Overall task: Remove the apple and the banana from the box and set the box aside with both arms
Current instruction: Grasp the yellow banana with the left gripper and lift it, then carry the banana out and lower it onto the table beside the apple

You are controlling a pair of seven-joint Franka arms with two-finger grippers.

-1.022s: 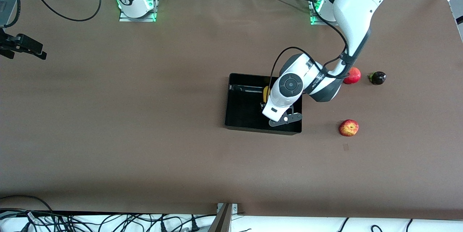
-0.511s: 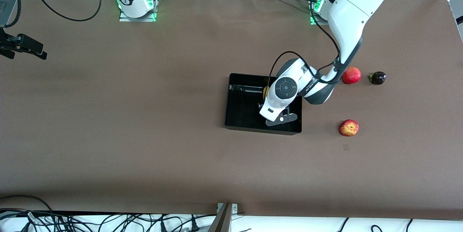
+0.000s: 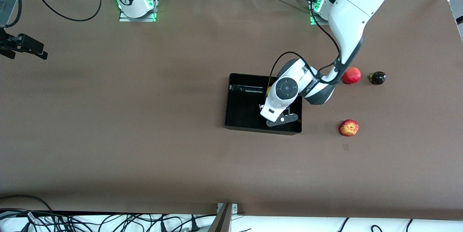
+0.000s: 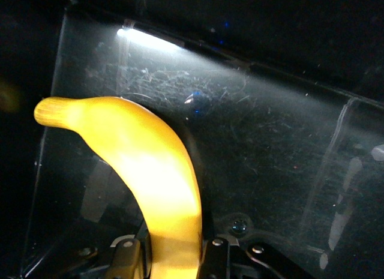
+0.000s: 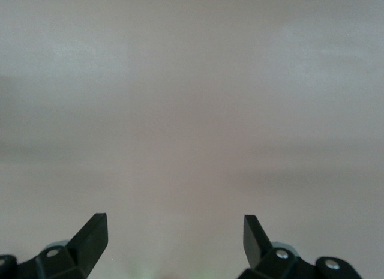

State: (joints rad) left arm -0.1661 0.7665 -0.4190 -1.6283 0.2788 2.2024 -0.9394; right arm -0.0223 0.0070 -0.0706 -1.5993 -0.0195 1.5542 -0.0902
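A plain yellow banana [image 4: 150,171] is seen in a glossy black box [image 3: 238,116]; the apple [image 3: 348,127] is streaked red and yellow, the table [image 3: 144,116] brown.

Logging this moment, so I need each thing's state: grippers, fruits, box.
left gripper: shut on banana, down in the box
right gripper: open, waiting
banana: gripped, inside box
box: upright on table
apple: on table, outside box
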